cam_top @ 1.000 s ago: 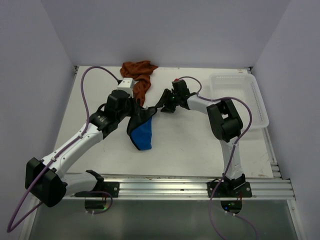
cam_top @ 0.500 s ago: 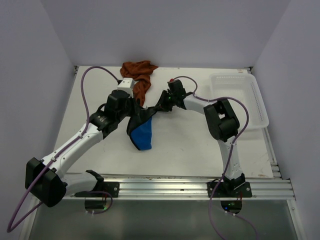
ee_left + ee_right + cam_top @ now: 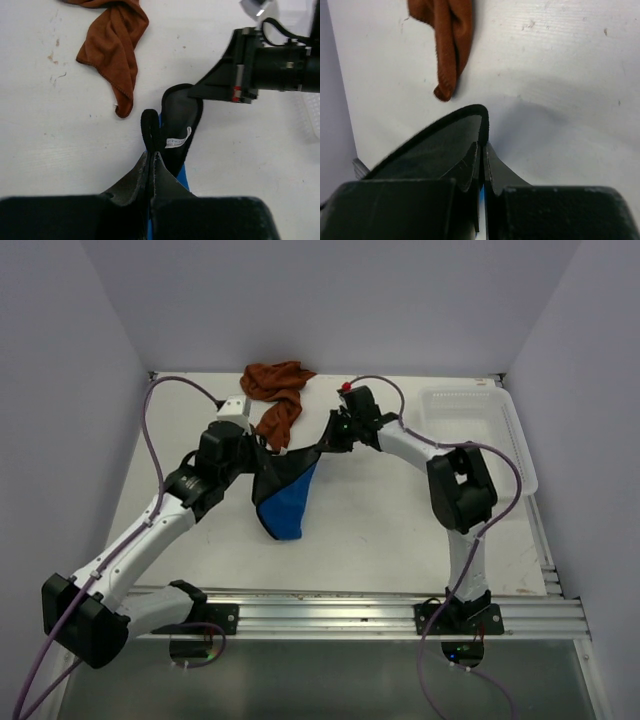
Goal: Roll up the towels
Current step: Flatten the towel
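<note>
White table [image 3: 400, 530] boxed by plain pale lavender walls [image 3: 330, 300], metal rail [image 3: 400, 615] along near edge.

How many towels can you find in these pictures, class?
2. The blue towel hangs mid-table, pinched by the left gripper and right gripper. The rust-brown towel lies bunched at the far edge. None seems hidden.

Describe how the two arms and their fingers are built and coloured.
Both arms have white link tubes with bulky black joint housings. A purple cable loops along each. The left gripper carries a white box; the right gripper has a small red mark at its wrist. The fingers are black and tapered.
</note>
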`<state>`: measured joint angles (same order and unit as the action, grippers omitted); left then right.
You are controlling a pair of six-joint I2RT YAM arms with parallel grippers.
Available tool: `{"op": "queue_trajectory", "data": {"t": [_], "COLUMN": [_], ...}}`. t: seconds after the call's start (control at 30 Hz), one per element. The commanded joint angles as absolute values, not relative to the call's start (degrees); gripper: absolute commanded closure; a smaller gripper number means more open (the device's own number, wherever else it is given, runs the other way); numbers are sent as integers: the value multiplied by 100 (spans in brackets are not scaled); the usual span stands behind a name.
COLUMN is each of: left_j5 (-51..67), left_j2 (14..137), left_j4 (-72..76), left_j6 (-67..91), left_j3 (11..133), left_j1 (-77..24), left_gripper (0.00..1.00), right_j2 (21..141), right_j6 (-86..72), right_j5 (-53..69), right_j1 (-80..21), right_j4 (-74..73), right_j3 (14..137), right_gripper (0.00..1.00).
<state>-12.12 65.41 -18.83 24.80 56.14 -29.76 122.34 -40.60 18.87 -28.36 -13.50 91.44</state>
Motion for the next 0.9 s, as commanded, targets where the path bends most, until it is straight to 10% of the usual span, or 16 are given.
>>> {"op": "queue_trajectory", "data": {"t": [0.0, 0.87], "left_j5": [-924, 914], "left_j2": [6179, 4070], "left_j4": [-1828, -1512], "left_j6": [2812, 3032], "left_j3": [5485, 5634], "left_j1": [-2498, -1837], "left_gripper": [100, 100], "right_j2": [10786, 5626], "right_j6": [-3358, -1968], "right_j5": [1714, 1846], "right_j1": [-2804, -3076], "right_j4": [-1433, -2952], "right_j3": [8817, 6856], "right_gripper": [100, 100]}}
